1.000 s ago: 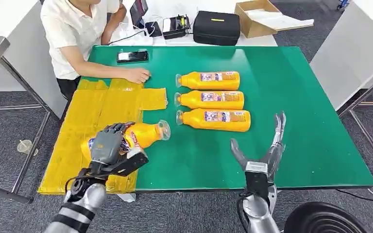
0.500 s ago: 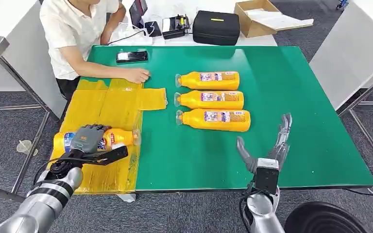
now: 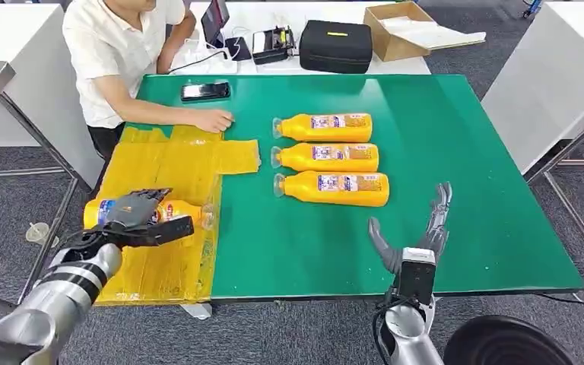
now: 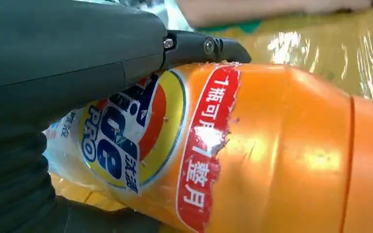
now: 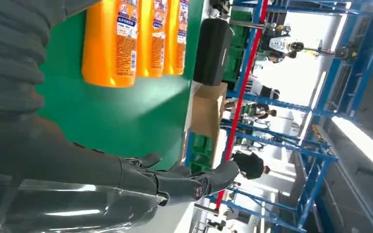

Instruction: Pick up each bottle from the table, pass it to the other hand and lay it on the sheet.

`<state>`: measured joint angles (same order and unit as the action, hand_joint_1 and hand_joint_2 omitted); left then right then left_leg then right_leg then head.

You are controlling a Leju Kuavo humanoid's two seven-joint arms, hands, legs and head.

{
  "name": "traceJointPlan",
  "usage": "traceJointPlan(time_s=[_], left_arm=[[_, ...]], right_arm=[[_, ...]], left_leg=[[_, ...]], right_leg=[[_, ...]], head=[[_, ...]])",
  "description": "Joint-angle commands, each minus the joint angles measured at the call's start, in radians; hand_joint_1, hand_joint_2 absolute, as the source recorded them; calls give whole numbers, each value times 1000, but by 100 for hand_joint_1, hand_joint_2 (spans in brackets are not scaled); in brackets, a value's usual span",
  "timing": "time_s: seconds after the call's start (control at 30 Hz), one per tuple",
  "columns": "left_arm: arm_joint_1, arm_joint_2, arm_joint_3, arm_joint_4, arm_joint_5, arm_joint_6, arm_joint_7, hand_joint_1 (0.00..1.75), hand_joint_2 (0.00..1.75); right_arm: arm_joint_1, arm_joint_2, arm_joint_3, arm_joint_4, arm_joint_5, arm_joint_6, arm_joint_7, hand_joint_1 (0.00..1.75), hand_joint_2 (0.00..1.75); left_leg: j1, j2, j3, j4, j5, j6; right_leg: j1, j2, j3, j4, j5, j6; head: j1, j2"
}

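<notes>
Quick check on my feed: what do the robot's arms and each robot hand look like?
Both arms are silver metal with black bands and loose black cables near the wrists. The left robot hand is dark grey with black fingers. The right robot hand has slim grey fingers above a boxy black-and-silver wrist block.

Head view high, downward; wrist views close; shared: bottles (image 3: 327,158).

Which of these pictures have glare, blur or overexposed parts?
Left wrist view: glare on the bottle and on the sheet; the left hand is close and soft. Right wrist view: the bright background is washed out. Head view: evenly lit, sharp.
</notes>
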<state>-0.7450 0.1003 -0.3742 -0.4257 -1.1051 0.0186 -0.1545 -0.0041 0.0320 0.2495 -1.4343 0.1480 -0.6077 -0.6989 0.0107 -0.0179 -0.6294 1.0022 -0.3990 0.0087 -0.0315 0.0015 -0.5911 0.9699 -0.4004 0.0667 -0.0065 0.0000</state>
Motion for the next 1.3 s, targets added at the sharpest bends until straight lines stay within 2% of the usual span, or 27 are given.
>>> traceJointPlan(time_s=[0.03, 0.27, 0.5, 0.6, 0.97, 1.07, 1.17, 1.27, 1.3], left_arm=[[-19, 48, 27, 104, 75, -142, -132, 0, 175], [-55, 102, 4, 98, 99, -284, -220, 0, 175], [-24, 100, -9, 0, 141, -190, -309, 0, 175], [-8, 85, -18, -66, 164, -144, -345, 0, 175], [40, 59, -56, -226, 185, -30, -379, 0, 175], [114, 44, -69, -380, 228, 19, -382, 0, 175], [182, 34, -126, -519, 248, -2, -374, 0, 175], [182, 34, -126, -519, 248, -2, -374, 0, 175], [182, 34, -126, -519, 248, -2, -374, 0, 175]], right_arm=[[-53, -2, 14, 79, -23, -28, 1, 0, 175], [-67, 0, 11, 94, -39, -11, 1, 0, 175], [-64, 2, 9, 94, -37, -6, 1, 0, 175], [-64, 6, 11, 88, -37, 1, 1, 0, 175], [-55, 7, 8, 84, -31, 0, 1, 0, 175], [-41, 8, -1, 83, -28, -4, 1, 0, 175], [-25, 9, -12, 74, -27, -10, 1, 0, 175], [-25, 9, -12, 74, -27, -10, 1, 0, 175], [-25, 9, -12, 74, -27, -10, 1, 0, 175]], left_leg=[[0, 5, 3, -1, -1, 0], [1, 6, 4, 0, -2, 0], [1, 6, 5, 0, -2, 0], [1, 2, 2, 0, -1, 0], [1, 1, 0, 1, -2, 0], [1, 0, -2, 1, 0, 0], [0, -1, -3, 0, 0, 0], [0, -1, -3, 0, 0, 0], [2, -1, 2, 2, -4, 0]], right_leg=[[0, 3, 2, -1, 0, -2], [1, 4, 3, -1, 0, -4], [2, 4, 4, -1, -1, -5], [1, 1, 2, -1, -1, -3], [2, -1, 0, 0, -2, -4], [1, -1, -2, -1, -1, -3], [0, -2, -3, -1, -1, -2], [0, -2, -3, -1, -1, -2], [2, -3, 3, -1, -4, -5]], head=[[0, 0], [0, 0], [0, 0], [0, 0], [0, 0], [0, 0], [0, 0], [0, 0], [0, 0]])
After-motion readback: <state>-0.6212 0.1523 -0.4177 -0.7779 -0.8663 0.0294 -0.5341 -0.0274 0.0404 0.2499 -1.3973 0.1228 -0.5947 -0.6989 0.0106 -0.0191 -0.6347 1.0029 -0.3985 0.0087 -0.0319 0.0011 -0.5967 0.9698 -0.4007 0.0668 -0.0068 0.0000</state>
